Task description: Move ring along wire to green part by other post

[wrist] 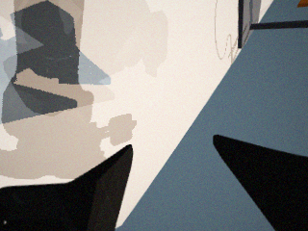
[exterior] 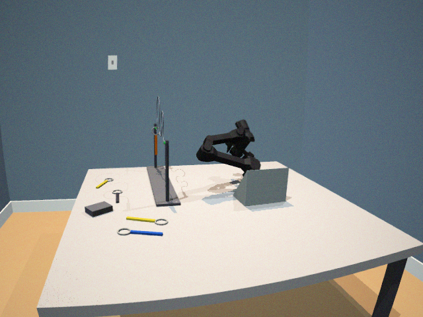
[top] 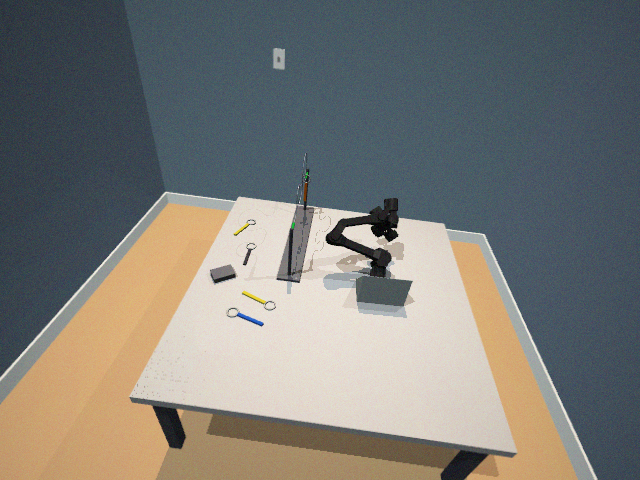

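The orange handle (top: 305, 192) (exterior: 156, 144) hangs down beside the far post (exterior: 155, 160). Its ring is small at the far green part of the wire; how it surrounds the wire is hard to make out. The thin grey wire rises in bends between the posts. The other green part (top: 293, 225) (exterior: 164, 142) is by the near post (top: 290, 253) (exterior: 166, 174). My gripper (wrist: 172, 143) is open and empty, on the robot's side, well apart from the handle and wire. An orange bit (wrist: 303, 3) of the handle shows at the wrist view's top right corner.
The posts stand on a dark base (top: 284, 273) (exterior: 158, 192). Beyond it lie yellow, blue and dark-handled rings and a dark block (top: 222, 273) (exterior: 98, 209). A grey-green wedge-shaped block (top: 383, 291) (exterior: 266, 187) stands beside the arm's base.
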`<state>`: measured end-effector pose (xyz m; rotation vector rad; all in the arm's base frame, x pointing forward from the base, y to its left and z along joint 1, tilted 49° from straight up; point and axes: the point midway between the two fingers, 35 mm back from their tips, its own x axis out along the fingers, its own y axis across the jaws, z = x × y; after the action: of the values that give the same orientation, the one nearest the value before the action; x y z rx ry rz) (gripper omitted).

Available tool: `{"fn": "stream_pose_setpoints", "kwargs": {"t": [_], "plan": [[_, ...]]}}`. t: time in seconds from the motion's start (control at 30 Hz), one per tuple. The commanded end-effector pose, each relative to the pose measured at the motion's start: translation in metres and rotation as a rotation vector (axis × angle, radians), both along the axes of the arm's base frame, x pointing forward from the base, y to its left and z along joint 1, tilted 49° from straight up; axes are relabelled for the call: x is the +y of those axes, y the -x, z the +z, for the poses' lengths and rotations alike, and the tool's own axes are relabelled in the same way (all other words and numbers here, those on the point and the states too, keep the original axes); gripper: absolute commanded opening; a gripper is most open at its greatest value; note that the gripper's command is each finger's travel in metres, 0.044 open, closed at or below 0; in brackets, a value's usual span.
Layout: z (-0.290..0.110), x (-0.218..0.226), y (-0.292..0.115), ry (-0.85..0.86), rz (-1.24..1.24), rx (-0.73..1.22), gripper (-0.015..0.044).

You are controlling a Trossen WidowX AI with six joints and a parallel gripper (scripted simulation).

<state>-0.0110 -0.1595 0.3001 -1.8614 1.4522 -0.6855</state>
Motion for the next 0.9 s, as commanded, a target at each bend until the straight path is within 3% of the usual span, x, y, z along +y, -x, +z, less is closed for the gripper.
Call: {"fn": "stream_pose_setpoints", "kwargs": {"t": [0.0, 0.27, 0.87], "plan": [[0.001, 0.0, 0.0, -0.001, 0.004, -0.004, 0.0374], [0.035, -0.013, -0.009, -0.056, 0.171, -0.172, 0.0164], [0.097, -0.068, -0.032, -0.273, 0.482, -0.541, 0.016]]}}
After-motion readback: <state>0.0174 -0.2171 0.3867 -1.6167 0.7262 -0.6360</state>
